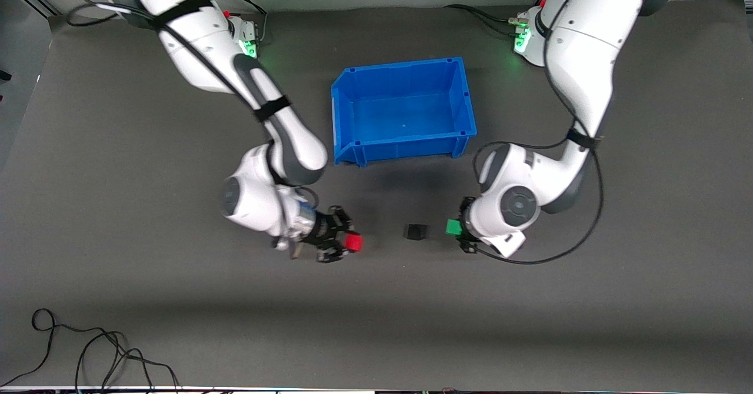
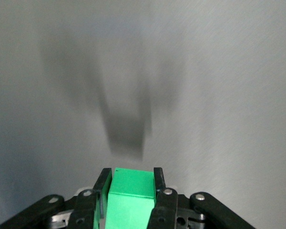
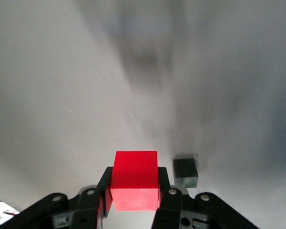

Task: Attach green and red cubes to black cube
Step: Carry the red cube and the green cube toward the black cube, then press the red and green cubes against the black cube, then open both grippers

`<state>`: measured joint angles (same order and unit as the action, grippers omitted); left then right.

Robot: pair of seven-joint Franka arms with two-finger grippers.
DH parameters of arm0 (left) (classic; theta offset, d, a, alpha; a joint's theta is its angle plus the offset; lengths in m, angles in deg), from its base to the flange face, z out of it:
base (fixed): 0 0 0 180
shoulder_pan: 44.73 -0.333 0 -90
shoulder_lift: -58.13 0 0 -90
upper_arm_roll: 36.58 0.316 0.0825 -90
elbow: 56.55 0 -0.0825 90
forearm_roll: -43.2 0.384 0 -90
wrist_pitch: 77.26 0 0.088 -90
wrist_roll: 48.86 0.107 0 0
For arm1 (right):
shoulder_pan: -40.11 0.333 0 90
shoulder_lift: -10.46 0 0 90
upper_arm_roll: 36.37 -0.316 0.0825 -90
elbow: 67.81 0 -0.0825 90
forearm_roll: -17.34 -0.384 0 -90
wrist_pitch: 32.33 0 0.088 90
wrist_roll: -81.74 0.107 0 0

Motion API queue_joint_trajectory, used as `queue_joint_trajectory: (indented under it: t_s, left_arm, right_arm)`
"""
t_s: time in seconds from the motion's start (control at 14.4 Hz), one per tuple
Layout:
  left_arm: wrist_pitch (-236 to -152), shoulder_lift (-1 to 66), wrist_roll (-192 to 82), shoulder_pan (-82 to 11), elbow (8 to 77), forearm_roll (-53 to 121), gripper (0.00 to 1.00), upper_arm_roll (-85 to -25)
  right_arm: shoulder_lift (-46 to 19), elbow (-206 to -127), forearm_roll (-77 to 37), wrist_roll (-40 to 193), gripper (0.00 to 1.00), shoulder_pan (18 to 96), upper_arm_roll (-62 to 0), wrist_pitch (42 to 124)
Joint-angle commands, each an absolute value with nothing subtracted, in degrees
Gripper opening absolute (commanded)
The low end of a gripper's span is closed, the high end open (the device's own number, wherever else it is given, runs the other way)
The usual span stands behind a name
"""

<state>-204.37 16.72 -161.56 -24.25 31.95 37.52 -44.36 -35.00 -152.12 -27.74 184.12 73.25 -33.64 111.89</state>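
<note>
The black cube (image 1: 416, 231) sits on the grey table, nearer to the front camera than the blue bin. My right gripper (image 1: 352, 242) is shut on the red cube (image 1: 353, 241) and holds it beside the black cube, toward the right arm's end. In the right wrist view the red cube (image 3: 135, 179) sits between the fingers, with the black cube (image 3: 186, 172) a short way off. My left gripper (image 1: 456, 228) is shut on the green cube (image 1: 453, 227), beside the black cube toward the left arm's end. The green cube (image 2: 130, 196) fills the jaws in the left wrist view.
The blue bin (image 1: 403, 109) stands empty in the middle of the table, farther from the front camera than the cubes. Loose black cables (image 1: 88, 347) lie at the table's front edge toward the right arm's end.
</note>
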Motion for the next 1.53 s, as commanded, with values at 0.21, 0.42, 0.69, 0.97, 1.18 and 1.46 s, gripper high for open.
queue_joint_trajectory:
  t_s: [0.21, 0.42, 0.69, 0.97, 1.18, 1.46]
  left_arm:
    - [-213.04, 12.52, -169.79, -20.82, 30.02, 37.22, 0.0, -43.35]
    - [-213.4, 12.26, -169.79, -20.82, 30.02, 37.4, 0.0, -43.26]
    - [-215.42, 11.29, -170.23, -20.21, 29.84, 37.49, 0.0, -43.26]
    - [-215.78, 11.03, -170.41, -19.86, 29.84, 37.49, 0.0, -43.26]
    - [-215.78, 10.94, -170.41, -19.77, 29.84, 37.4, 0.0, -43.26]
    - [-215.69, 10.94, -169.54, -19.68, 29.84, 37.75, 0.16, -43.26]
  right_arm:
    - [-42.36, -146.57, -29.24, 187.91, 0.43, 77.11, -33.64, 117.25]
    - [-43.86, -145.86, -30.3, 187.82, 0.43, 78.95, -33.82, 119.36]
    - [-45.62, -143.31, -29.77, 187.39, 0.43, 80.54, -33.82, 119.9]
    - [-46.06, -143.22, -29.42, 187.03, 0.43, 81.51, -33.82, 119.9]
    - [-46.32, -143.22, -28.98, 186.77, 0.44, 82.03, -33.73, 119.9]
    - [-45.89, -143.14, -28.36, 186.77, 1.0, 81.95, -33.47, 119.81]
